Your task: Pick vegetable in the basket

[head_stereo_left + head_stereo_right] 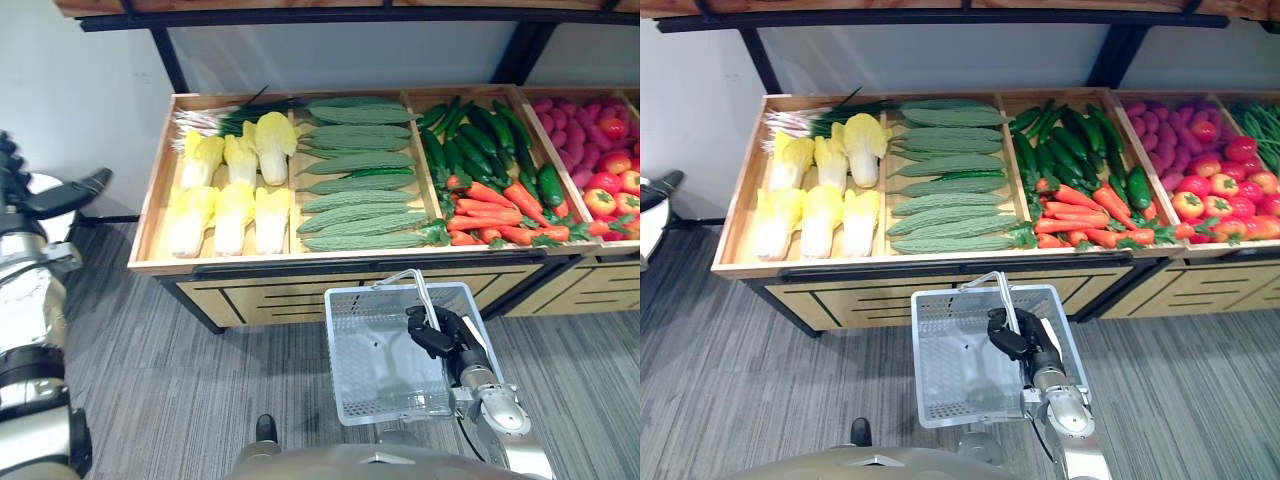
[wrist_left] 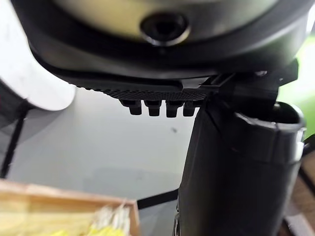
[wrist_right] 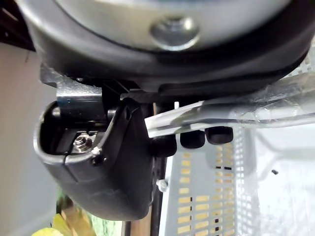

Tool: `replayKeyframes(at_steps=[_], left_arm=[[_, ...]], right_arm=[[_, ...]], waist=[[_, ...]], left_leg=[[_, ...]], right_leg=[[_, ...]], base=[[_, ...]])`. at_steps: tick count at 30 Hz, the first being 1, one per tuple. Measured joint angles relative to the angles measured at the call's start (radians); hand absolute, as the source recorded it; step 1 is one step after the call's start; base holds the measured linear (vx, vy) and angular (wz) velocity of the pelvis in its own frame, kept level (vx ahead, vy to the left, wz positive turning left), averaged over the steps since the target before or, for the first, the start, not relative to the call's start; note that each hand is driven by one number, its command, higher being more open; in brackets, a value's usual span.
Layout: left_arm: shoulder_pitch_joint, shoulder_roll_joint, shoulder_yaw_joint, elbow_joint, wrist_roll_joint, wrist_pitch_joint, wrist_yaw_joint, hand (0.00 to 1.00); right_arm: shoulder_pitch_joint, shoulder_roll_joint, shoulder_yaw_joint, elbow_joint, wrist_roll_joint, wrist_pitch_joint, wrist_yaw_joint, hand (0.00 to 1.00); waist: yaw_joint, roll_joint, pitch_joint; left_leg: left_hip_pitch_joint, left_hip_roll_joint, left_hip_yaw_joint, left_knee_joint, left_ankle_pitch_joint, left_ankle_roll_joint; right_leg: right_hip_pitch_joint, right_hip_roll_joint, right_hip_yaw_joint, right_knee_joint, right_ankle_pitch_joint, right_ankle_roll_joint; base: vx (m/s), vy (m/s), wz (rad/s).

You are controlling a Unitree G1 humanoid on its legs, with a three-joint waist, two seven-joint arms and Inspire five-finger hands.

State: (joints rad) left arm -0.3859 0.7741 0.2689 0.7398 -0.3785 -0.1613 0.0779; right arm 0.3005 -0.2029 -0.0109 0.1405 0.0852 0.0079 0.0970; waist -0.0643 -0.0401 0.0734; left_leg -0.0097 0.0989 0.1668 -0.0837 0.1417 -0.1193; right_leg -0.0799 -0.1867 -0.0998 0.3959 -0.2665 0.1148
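Right hand [image 1: 438,335], lower centre-right of the frame, curls its fingers round the white wire basket handle [image 1: 424,288]; left hand [image 1: 45,200] is raised at far left, thumb outstretched.

The scene is taken from above by the two head cameras, which are tilted down and forward at the wooden produce stand [image 1: 350,262] and the white basket [image 1: 338,350] in front of it. Stand and basket are shared by both eye views, and the stand's right end is carried further in the right eye view. The left wrist view is taken very close along the left hand [image 2: 236,167], towards the wall and a corner of the stand. The right wrist view is taken equally close along the right hand [image 3: 98,167], with the basket's mesh seen just past it.
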Motion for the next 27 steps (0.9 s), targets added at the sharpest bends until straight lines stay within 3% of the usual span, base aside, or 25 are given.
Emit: replayKeyframes(at_steps=[6,10,22,27], left_arm=[[-0.103,0.036,-0.028,0.150,0.019,0.035,-0.020,1.00],[-0.173,0.066,-0.037,0.196,0.032,0.036,-0.019,1.00],[-0.324,0.089,-0.048,0.331,0.076,0.060,-0.013,1.00],[-0.382,0.095,-0.048,0.346,0.077,0.076,-0.003,1.00]], right_arm=[[0.014,0.003,0.036,-0.013,0.000,0.000,0.011,0.00],[0.038,0.002,0.036,-0.072,0.001,-0.001,0.012,0.00],[0.012,0.007,0.044,-0.148,0.022,-0.016,0.010,0.00],[-0.016,0.008,0.046,-0.158,0.043,-0.018,0.005,0.00]], waist=[[-0.023,-0.021,0.005],[-0.021,-0.030,0.029],[-0.023,-0.064,0.170],[-0.023,-0.064,0.247]], left_leg=[[0.000,0.014,0.028,0.000,0.002,-0.003],[-0.002,0.019,0.037,0.000,0.008,-0.006],[-0.041,0.020,0.080,0.001,0.020,-0.004],[-0.054,0.021,0.082,0.029,0.018,-0.003]], right_leg=[[-0.030,0.018,0.035,0.016,0.001,-0.002],[-0.044,0.024,0.048,0.027,-0.001,-0.005],[-0.128,0.033,0.104,0.058,0.020,-0.005],[-0.133,0.032,0.107,0.065,0.022,-0.007]], base=[[-0.03,-0.020,-0.15],[-0.07,-0.025,-0.09],[-0.03,-0.001,-0.11],[-0.01,-0.007,-0.02]])
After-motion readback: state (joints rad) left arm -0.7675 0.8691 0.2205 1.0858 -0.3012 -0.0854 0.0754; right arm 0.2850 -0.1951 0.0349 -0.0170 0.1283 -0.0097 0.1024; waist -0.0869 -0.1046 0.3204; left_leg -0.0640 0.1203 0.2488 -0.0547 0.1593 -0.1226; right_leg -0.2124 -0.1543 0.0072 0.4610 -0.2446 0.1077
